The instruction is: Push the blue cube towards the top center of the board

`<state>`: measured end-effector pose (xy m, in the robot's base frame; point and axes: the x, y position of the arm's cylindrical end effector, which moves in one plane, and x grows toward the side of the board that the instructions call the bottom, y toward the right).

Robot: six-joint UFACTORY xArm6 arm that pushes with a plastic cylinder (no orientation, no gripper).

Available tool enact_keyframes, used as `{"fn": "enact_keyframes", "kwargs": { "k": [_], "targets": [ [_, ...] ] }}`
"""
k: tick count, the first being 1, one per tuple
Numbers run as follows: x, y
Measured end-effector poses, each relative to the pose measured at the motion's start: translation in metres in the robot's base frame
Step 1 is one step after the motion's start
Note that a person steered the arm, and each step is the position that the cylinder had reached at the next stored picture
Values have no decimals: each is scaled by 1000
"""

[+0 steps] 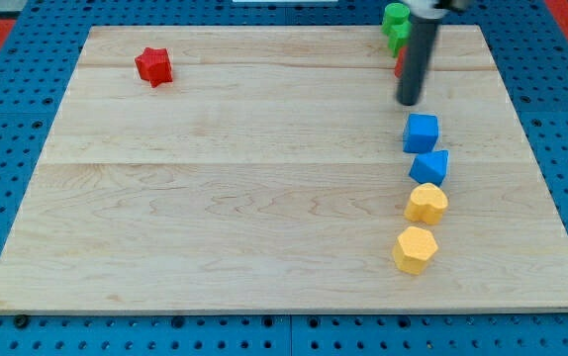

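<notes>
The blue cube [422,133] sits on the wooden board [264,168] at the view's right, about mid-height. My tip [409,102] is just above it toward the view's top, slightly left, with a small gap and no contact visible. A second blue block [430,166], wedge-like, lies directly below the cube, close to it.
Two yellow blocks [426,203] [415,249] continue the column below the blue ones. A green block [396,26] and a red block [400,65], partly hidden by the rod, sit at the top right. A red star-shaped block [153,66] lies at the top left.
</notes>
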<state>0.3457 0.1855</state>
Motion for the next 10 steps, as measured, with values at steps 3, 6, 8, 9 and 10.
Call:
{"fn": "enact_keyframes", "kwargs": {
  "k": [3, 6, 8, 9, 10],
  "targets": [
    [68, -41],
    [33, -71],
    [-7, -125],
    [-27, -181],
    [-64, -176]
  ]
}}
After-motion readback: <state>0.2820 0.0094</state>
